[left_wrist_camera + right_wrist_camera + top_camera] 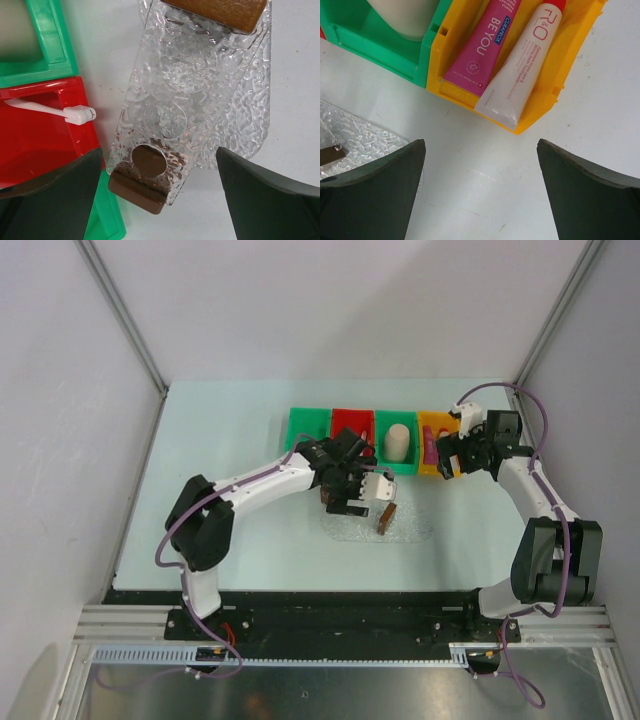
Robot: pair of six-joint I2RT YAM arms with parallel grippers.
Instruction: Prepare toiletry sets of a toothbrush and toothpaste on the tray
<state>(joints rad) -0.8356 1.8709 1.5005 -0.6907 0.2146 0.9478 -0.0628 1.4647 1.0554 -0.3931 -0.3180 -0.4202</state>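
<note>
The clear bumpy tray (200, 85) lies on the table with a brown handle (137, 192) at each short end, and holds nothing. My left gripper (157, 200) is open and empty, hovering over the tray's left handle; in the top view it (350, 495) sits just in front of the bins. The white toothbrush (50, 110) lies in the red bin (40, 145). The magenta toothpaste (482, 45) lies in the yellow bin (560, 75) beside a white tube (520, 75). My right gripper (480, 195) is open and empty above bare table, just in front of the yellow bin.
The bins stand in a row at the back: green (308, 428), red (352, 422), green holding a beige cup (397, 440), and yellow (437, 430). A corner of the tray (355, 140) shows at the left of the right wrist view.
</note>
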